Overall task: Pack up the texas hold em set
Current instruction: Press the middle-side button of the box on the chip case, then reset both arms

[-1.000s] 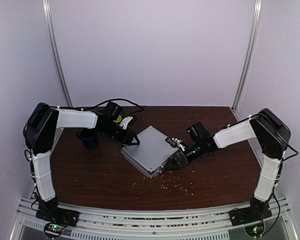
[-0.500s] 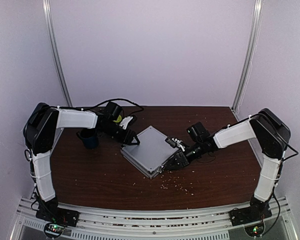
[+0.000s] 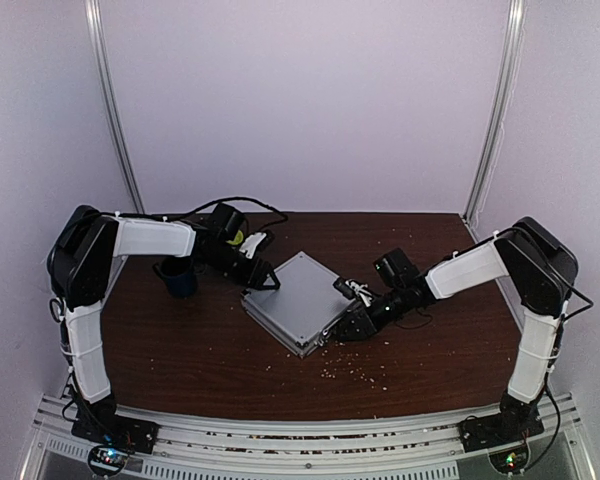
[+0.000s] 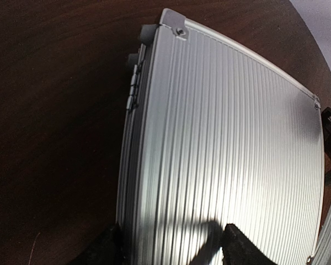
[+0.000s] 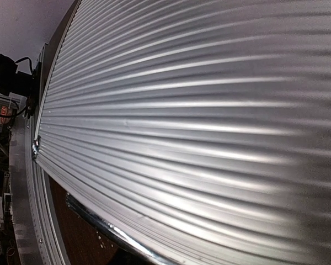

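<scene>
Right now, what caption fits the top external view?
Closed silver briefcase on the dark table, left gripper at its far-left edge, right gripper at its near-right edge.

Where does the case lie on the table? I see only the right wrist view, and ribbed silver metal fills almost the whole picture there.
Observer: In the top view the case lies flat near the middle of the table, turned cornerwise to the arms.
Operator: Is it closed?
Observer: Yes. The left wrist view shows the lid down on the base, with the hinges along one side.
Operator: Where is the left gripper?
Observer: The left gripper stands at the case's far left edge. Its fingers are apart, one beside the case's side and one over the lid.
</scene>
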`<state>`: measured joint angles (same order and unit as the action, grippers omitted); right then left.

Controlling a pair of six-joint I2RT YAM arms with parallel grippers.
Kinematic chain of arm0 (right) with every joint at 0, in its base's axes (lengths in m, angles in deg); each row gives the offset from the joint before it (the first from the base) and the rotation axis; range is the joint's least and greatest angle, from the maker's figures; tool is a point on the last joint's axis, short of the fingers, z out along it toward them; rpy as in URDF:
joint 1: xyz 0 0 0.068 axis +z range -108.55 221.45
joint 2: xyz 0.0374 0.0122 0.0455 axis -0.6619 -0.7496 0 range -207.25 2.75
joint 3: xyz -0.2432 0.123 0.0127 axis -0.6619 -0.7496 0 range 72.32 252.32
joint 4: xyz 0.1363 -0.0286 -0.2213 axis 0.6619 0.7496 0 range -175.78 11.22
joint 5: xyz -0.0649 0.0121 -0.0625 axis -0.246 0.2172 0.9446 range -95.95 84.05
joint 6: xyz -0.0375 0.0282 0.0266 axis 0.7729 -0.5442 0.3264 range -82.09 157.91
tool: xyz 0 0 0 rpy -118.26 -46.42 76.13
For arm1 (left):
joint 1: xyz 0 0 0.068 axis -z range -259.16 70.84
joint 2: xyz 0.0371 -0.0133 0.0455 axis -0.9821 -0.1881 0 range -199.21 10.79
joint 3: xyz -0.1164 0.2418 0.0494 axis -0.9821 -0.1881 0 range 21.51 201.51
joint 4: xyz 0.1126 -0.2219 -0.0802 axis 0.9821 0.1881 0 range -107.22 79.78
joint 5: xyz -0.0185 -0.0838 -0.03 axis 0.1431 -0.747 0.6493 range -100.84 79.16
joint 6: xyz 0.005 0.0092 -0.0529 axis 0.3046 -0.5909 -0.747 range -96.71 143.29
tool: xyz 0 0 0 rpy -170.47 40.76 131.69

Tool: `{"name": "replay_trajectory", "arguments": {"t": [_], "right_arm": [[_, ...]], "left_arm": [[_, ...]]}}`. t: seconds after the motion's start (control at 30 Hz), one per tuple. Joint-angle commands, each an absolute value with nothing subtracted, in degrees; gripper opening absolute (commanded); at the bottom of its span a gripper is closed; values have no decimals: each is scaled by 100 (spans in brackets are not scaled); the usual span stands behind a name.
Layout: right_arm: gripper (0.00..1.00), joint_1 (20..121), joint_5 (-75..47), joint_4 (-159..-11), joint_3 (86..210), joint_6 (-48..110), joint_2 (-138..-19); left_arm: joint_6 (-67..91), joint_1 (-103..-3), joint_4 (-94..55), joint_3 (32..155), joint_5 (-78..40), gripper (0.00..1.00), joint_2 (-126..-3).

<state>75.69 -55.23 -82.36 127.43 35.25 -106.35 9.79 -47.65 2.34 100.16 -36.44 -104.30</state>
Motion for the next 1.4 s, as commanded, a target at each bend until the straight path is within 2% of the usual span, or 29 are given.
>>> {"name": "replay_trajectory", "arguments": {"t": [0.0, 0.17, 0.4, 0.57, 0.63, 0.67, 0.7, 0.73, 0.83, 0.97, 1.37], "right_arm": [[33, 7540, -5369, -8060, 12769, 3801, -10706], [35, 7425, -5303, -7139, 12719, 4582, -10190], [39, 6915, -5330, -6184, 13012, 5201, -9308], [45, 6146, -4924, -6292, 13673, 5054, -8749], [52, 5776, -4605, -6564, 13812, 4918, -8453], [61, 5617, -4442, -6709, 13856, 4839, -8320], [92, 5454, -4298, -6869, 13874, 4746, -8201], [99, 5310, -4176, -7053, 13876, 4632, -8082], [100, 4936, -4035, -7596, 13836, 4135, -7896], [100, 4901, -3135, -8151, 13538, 3454, -7642], [100, 4814, -3679, -8878, 12839, 3389, -7442]], "left_arm": [[1098, -4585, 579, 9981, -3695, 62, -10734], [1206, -4579, 591, 10042, -3598, 61, -10564], [1511, -4583, 161, 9803, -3173, 61, -9562], [1804, -4580, -63, 9577, -2629, 62, -8773], [1917, -4580, -176, 9464, -2310, 62, -8465], [1982, -4582, -223, 9411, -2136, 63, -8324], [2037, -4584, -276, 9363, -1970, 63, -8204], [2077, -4585, -352, 9314, -1769, 64, -8084], [2175, -4593, -527, 9170, -1409, 68, -7788], [2141, -4647, -685, 9038, -1136, 70, -7684], [2020, -4686, -818, 8949, -998, 70, -7795]]}}
